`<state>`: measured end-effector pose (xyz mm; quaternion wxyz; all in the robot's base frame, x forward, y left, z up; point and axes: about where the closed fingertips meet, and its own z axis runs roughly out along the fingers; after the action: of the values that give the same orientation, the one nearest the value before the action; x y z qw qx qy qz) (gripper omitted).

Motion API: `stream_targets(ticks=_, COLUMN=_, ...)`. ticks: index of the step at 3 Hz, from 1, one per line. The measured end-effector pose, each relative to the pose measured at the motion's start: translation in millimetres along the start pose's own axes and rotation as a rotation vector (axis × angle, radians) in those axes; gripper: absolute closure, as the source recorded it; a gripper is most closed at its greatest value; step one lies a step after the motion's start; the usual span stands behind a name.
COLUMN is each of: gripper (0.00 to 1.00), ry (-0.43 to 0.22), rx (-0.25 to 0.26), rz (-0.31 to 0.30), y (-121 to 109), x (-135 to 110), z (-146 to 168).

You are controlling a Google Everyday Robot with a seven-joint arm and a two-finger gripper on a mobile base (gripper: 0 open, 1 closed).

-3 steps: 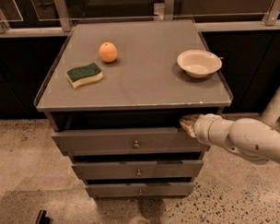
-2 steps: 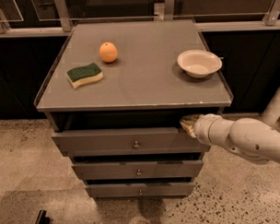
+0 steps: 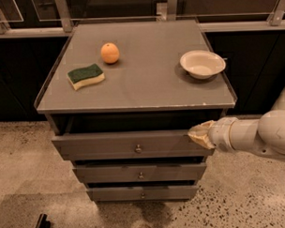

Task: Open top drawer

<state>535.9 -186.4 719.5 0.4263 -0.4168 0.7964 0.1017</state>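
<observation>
The top drawer (image 3: 106, 146) is the widest grey metal front, with a small round silver knob (image 3: 138, 148) at its centre. It stands pulled out a little from under the tabletop, further forward than the two narrower drawers (image 3: 107, 174) below it. My gripper (image 3: 198, 134) sits at the top right corner of the drawer front, touching its upper edge. The white arm (image 3: 256, 136) reaches in from the right.
On the grey tabletop (image 3: 146, 83) lie an orange (image 3: 110, 52), a green and yellow sponge (image 3: 86, 75) and a white bowl (image 3: 202, 63). A speckled floor surrounds the cabinet. A dark object (image 3: 41, 226) lies on the floor at the bottom left.
</observation>
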Motion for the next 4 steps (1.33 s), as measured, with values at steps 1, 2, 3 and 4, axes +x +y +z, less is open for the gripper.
stream_targets(ticks=1, gripper=1.00, ry=-0.009, rx=0.035, rz=0.008, y=-11, x=-3, z=6)
stream_targets(ticks=2, gripper=1.00, ry=-0.050, rx=0.076, rz=0.042, y=-27, x=-7, z=18)
stream_targets(ticks=3, gripper=1.00, ry=-0.053, rx=0.092, rz=0.071, y=-40, x=-5, z=29)
stream_targets(ticks=4, gripper=1.00, ry=-0.045, rx=0.078, rz=0.077, y=-35, x=-1, z=37)
